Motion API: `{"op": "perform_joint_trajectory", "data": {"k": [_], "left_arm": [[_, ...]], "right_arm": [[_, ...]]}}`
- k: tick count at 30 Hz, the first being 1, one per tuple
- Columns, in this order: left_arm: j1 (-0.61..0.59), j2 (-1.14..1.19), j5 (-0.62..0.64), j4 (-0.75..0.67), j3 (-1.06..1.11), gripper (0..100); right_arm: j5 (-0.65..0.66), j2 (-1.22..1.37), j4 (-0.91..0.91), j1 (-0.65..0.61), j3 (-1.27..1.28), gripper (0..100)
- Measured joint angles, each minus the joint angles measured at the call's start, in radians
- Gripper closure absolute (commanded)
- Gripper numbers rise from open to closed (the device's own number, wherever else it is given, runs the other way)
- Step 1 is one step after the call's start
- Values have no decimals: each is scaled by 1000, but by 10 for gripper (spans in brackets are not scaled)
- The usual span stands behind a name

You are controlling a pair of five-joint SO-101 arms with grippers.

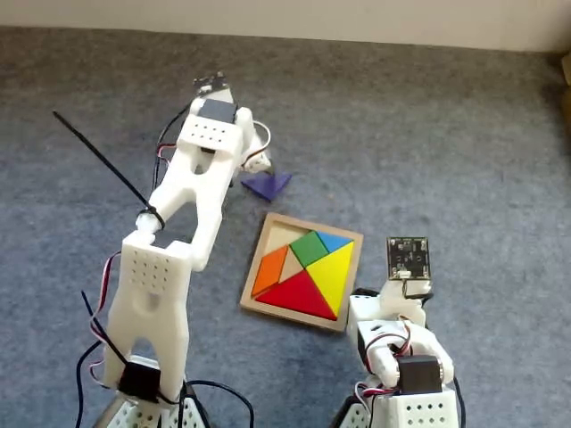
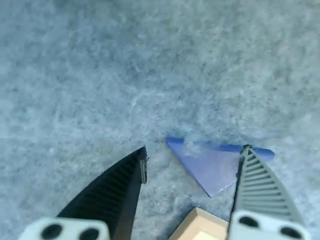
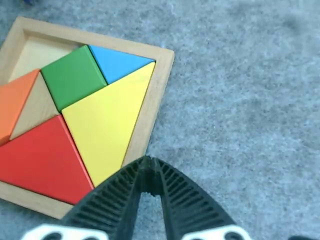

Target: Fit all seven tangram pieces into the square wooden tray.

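I count six pieces seated in the tray (image 1: 312, 225); the purple triangle (image 2: 212, 167) lies loose on the carpet near it, below my open left gripper (image 2: 195, 150); right gripper (image 3: 148, 162) closed, empty, at the tray's edge.

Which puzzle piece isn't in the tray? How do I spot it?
Find the square wooden tray on the grey carpet. Just past its far corner lies a triangle, between the open jaws of the left gripper. It alone is purple and outside the tray.
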Motion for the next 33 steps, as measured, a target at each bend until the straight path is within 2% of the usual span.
{"op": "perform_joint_trajectory", "data": {"k": [7,11,17,25,33], "left_arm": [[-3,66,-57,-32,-11,713],[6,104,-183,-29,-46,758],[3,109,-327,117,-89,757],[-87,115,-436,281,-107,757],[-160,78,-620,311,-86,758]], "right_arm": [[0,0,0,0,0,995],[0,0,0,0,0,995],[0,0,0,0,0,995],[0,0,0,0,0,995],[0,0,0,0,0,995]]}}
